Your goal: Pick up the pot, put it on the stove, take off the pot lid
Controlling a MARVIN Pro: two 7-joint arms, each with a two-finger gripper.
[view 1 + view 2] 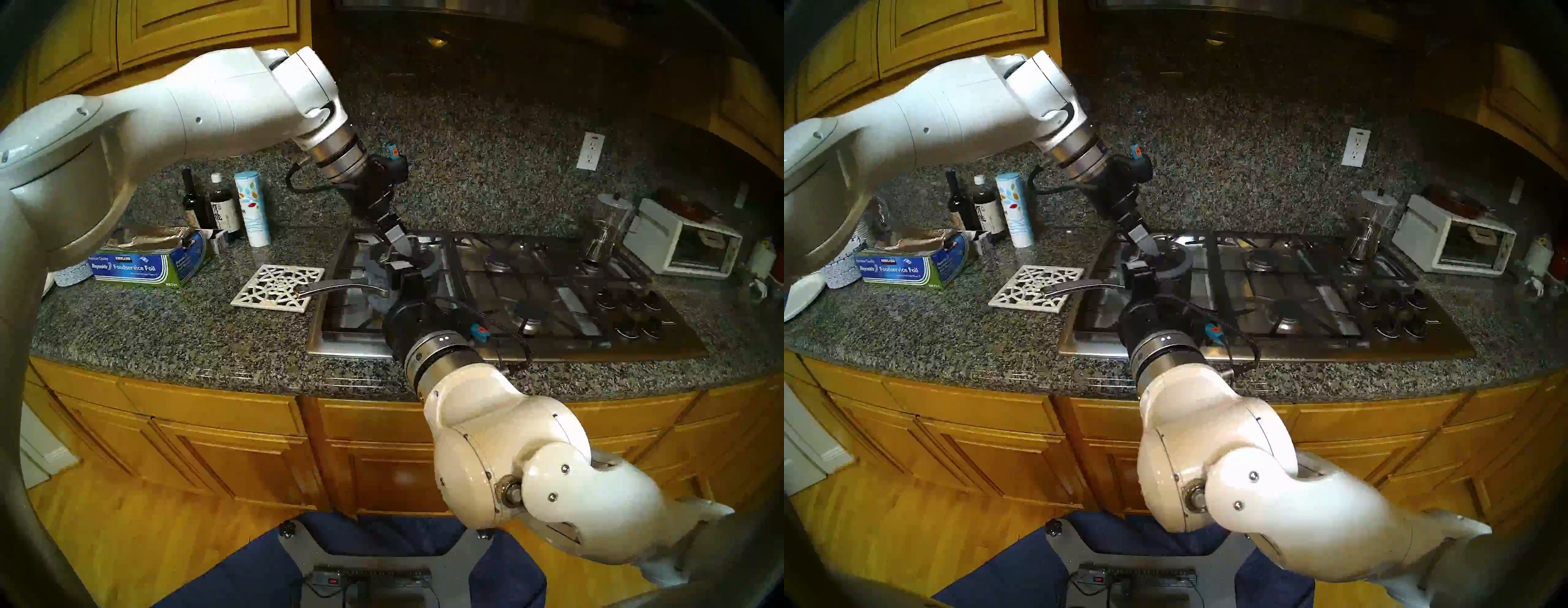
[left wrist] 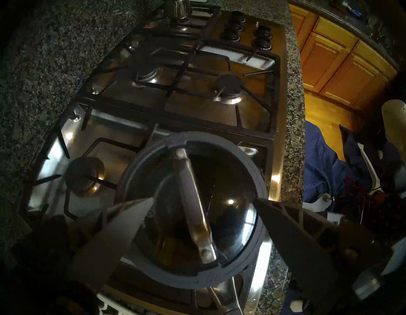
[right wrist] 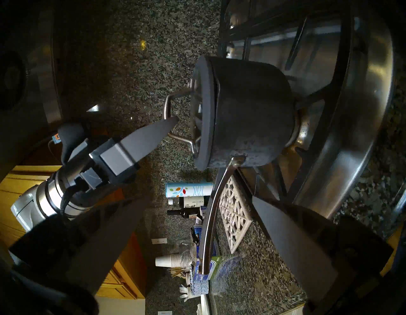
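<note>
The pot (image 3: 250,114) sits on the stove (image 1: 551,344), on the near left grate, with its lid (image 2: 191,211) on, so the carrying looks done and only the lid is left to lift off. The left gripper (image 2: 200,202) hangs over the lid with its jaws spread wide either side of the arched steel loop (image 2: 193,204), gripping nothing. The right gripper (image 3: 197,202) waits at the counter's edge, jaws apart and empty, the pot's long curved handle (image 3: 211,220) passing between them untouched. The pot is dull, dark and speckled; the lid is domed glass in a thick grey rim. Beyond lie black cast grates on shiny steel, a white lattice trivet (image 1: 278,288) and speckled granite (image 1: 169,339).
</note>
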